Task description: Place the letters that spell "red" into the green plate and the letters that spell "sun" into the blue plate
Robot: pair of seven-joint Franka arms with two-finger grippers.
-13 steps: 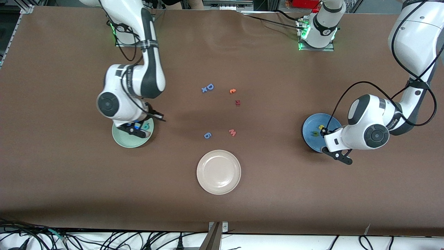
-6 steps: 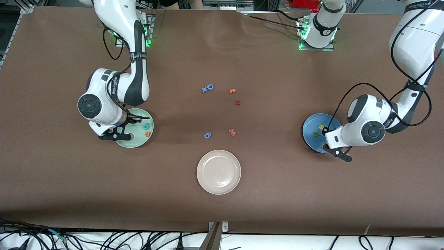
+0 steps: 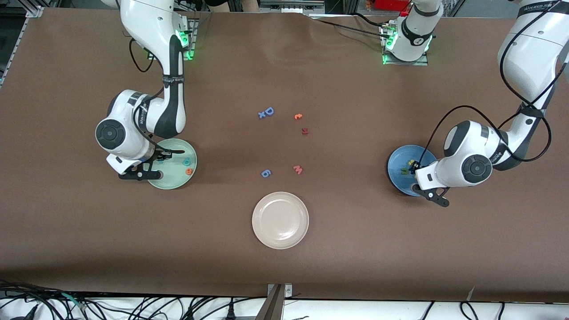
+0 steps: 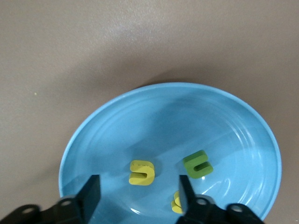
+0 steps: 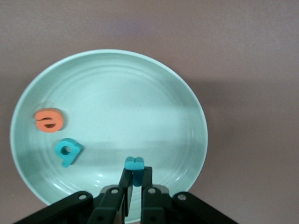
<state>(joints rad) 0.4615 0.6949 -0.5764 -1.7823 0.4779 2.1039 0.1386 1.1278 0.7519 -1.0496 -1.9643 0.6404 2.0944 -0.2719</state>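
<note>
Three plates are sitting on the table: the beige-white plate (image 3: 280, 220) closest to the front camera, the green plate (image 3: 177, 175) toward the right arm's end from it, the blue plate (image 3: 397, 166) toward the left arm's end. Both arms are partly covering their plates in the front view.

The right gripper (image 5: 134, 173) is hovering over the green plate, fingers pressed together and pinching the teal r (image 5: 134, 164). The orange e (image 5: 49, 120) and teal d (image 5: 67, 151) are lying in that plate.

The left gripper (image 4: 138, 192) is hanging over the blue plate, fingers spread, gripping nothing. Inside are the yellow u (image 4: 141, 172), the olive n (image 4: 198, 164), and the yellow s (image 4: 176, 202), which is half hidden by a finger.

Six loose letters (image 3: 298, 169) are lying farther from the front camera than the beige-white plate.
</note>
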